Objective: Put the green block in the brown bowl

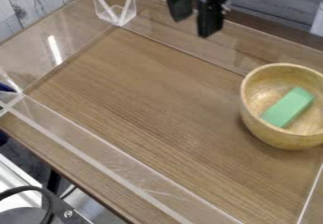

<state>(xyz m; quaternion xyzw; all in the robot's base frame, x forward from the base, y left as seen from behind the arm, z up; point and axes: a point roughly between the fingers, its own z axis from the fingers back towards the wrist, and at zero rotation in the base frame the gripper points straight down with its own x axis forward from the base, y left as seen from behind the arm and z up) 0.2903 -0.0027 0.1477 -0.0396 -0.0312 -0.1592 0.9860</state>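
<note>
The green block (290, 108) lies flat inside the brown bowl (255, 88), which sits at the right side of the wooden table. My black gripper (199, 18) hangs at the top of the view, pointing down, well to the upper left of the bowl. Its fingers stand apart and hold nothing.
A clear plastic wall (76, 152) rims the wooden surface (139, 95) on all sides. A clear folded bracket (115, 10) stands at the far left corner. Grey planks lie beyond the wall at the upper left.
</note>
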